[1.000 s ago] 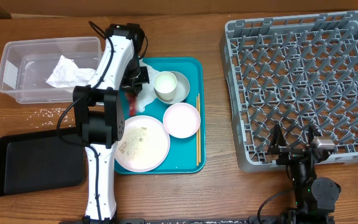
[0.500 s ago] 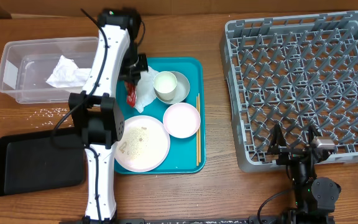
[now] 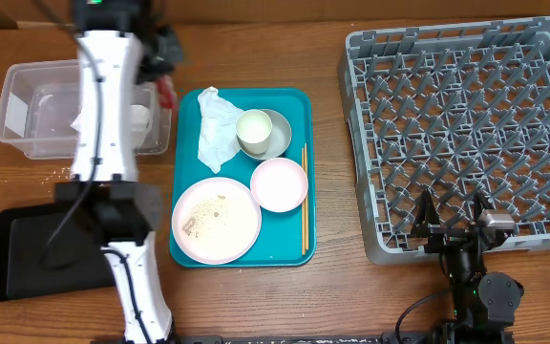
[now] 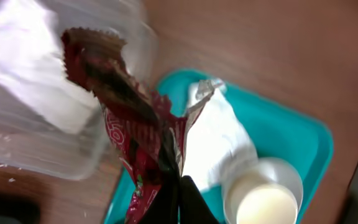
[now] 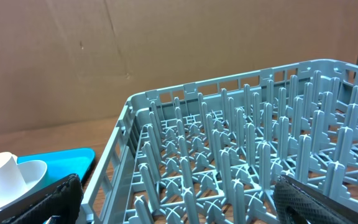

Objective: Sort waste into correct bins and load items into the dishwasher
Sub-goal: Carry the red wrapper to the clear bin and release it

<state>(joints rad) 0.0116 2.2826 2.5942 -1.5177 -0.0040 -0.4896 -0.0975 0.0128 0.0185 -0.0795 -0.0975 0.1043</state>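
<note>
My left gripper (image 3: 163, 59) is shut on a red wrapper scrap (image 4: 129, 124) and holds it over the right end of the clear tub (image 3: 27, 105). A white napkin (image 4: 17, 43) lies in the tub. A second crumpled napkin (image 3: 218, 129) lies on the teal tray (image 3: 299, 100). The tray also holds the white plate (image 3: 218, 220) with crumbs, a small white bowl (image 3: 279, 183), a white cup (image 3: 254, 127) inside the grey-green bowl (image 3: 277, 134), and chopsticks (image 3: 305, 201). My right gripper (image 3: 454, 222) is open and empty at the front edge of the grey rack (image 3: 466, 124).
The black tray (image 3: 27, 248) lies at the front left, partly under my left arm. Loose rice grains (image 3: 74, 172) lie on the table between the tub and the black tray. The right wrist view shows the rack's pegs (image 5: 247, 155) close ahead.
My left gripper has lifted the red scrap off the teal tray and carried it left and back, to above the tub's right end. The napkin on the tray is uncovered. The right arm has not moved.
</note>
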